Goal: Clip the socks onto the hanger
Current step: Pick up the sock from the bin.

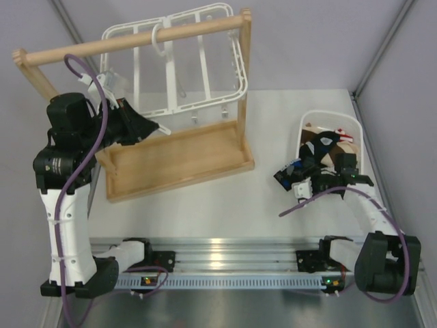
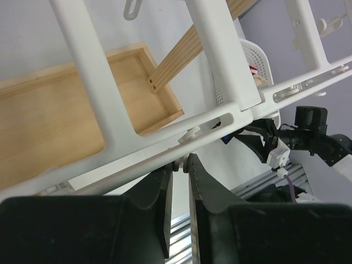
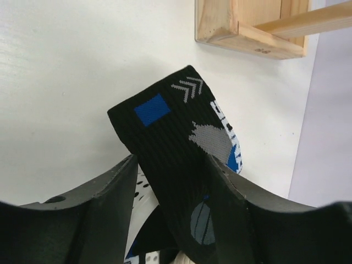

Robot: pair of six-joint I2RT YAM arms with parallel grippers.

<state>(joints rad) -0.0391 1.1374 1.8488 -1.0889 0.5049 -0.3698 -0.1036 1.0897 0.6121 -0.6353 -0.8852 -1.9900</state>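
White tabletop [image 1: 273, 198] and lilac-grey walls [image 1: 307, 41] surround a light wooden rail stand [image 1: 177, 160], from whose round rail hangs the smooth white plastic hanger [image 2: 214, 60] with flat, round-cornered bars. At its lower edge the left gripper [image 2: 181, 165] has 2 black fingers [image 2: 209, 192] pinched almost together; whether anything sits between them I cannot tell. Beside the perforated white basket [image 1: 330, 113], the right gripper [image 3: 171, 160] is closing on a ribbed black sock [image 3: 165, 132] with a blue square and grey chevrons, not yet gripped.

Looked like a robotics lab cell, not a home; had a plain white table [image 1: 273, 205] boxed by grey panels [image 1: 307, 41] far and right; slotted aluminium rail [image 1: 225, 261] along near edge; purple cable [image 1: 59, 219] trailing left.
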